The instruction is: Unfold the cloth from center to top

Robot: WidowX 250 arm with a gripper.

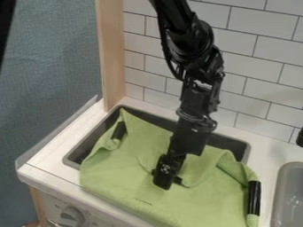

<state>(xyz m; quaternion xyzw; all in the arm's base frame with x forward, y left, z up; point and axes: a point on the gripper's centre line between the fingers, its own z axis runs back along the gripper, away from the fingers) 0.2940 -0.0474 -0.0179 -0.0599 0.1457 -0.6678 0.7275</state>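
Note:
The black gripper (167, 176) hangs down over the middle of the green cloth (124, 177), at the edge of a folded-over layer. Its lower end meets the cloth there and hides part of that fold. The cloth lies spread across the dark sink basin (77, 153) and over the counter's front edge. One corner points up at the basin's back left. On the right, a raised fold runs from beside the gripper toward the cloth's right edge.
Black cylindrical pieces sit at the cloth's left (119, 131) and right (254, 197) edges. A grey basin (289, 195) is at the far right. A wooden post (110, 57) and tiled wall (260, 66) stand behind the white counter (56, 155). A knob (72, 216) is on the front.

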